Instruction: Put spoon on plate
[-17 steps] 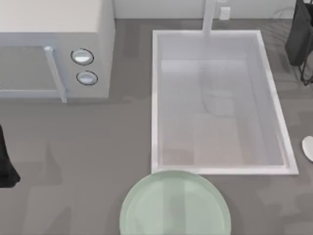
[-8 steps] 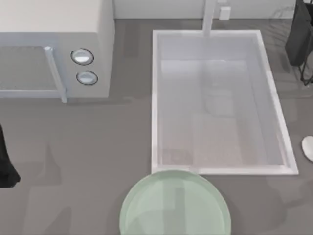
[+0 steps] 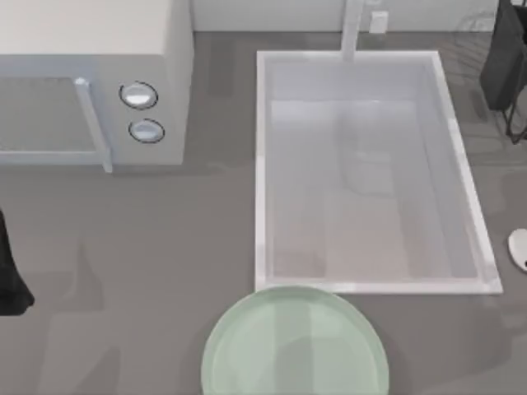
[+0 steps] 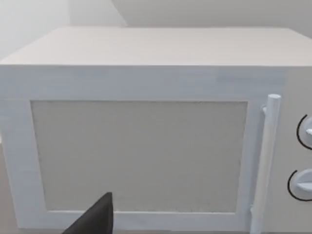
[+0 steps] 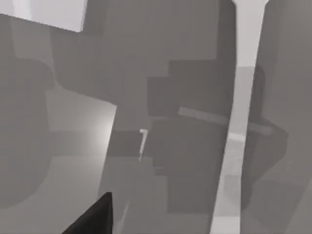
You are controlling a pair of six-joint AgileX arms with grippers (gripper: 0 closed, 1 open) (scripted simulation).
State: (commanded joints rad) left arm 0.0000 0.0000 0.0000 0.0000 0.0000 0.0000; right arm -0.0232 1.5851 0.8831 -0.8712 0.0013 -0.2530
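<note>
Overhead, you see the left arm (image 3: 10,271) parked at the desk's (image 3: 165,247) left edge and the right arm's tip at the right edge, by the spoon. Whether either claw is spread or pressed together you cannot tell; each wrist view catches only one dark fingertip (image 4: 95,219) (image 5: 95,217).

The plate (image 3: 295,346), pale mint green, lies at the desk's near edge, between the arms and well apart from both. The spoon (image 3: 519,247) shows as a white bowl at the right edge, on the near side of the dark rack, beside the sink (image 3: 262,164).

The left wrist camera faces the microwave (image 4: 141,151), with its door handle (image 4: 265,161) and two dials (image 4: 304,131). You can read no lettering, brand or label on any surface.
</note>
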